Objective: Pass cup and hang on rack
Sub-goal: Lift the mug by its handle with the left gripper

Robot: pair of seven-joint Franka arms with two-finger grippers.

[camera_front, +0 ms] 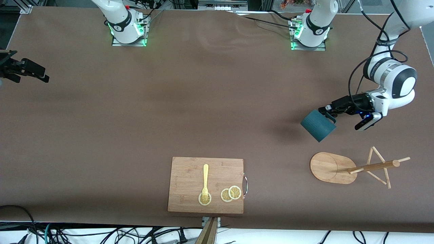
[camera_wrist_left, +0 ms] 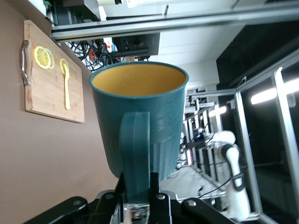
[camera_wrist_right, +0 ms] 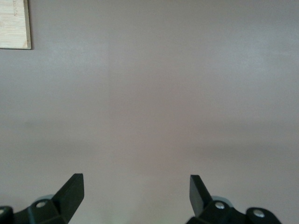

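The left gripper (camera_front: 326, 109) holds the teal cup (camera_front: 317, 125) by its handle in the air over bare table (camera_front: 169, 101) at the left arm's end, the cup tilted with its side toward the front camera. Nearer the camera, the wooden rack (camera_front: 352, 167) stands on its oval base, its post and thin pegs bare. Toward the middle of the table's near edge lies a cutting board (camera_front: 190, 183) with a metal handle, carrying a yellow fork (camera_front: 205, 181) whose tines rest on one lemon slice (camera_front: 204, 199); two more overlapping slices (camera_front: 231, 194) lie beside it. The right gripper (camera_front: 25, 71) hangs at the right arm's end, waiting.
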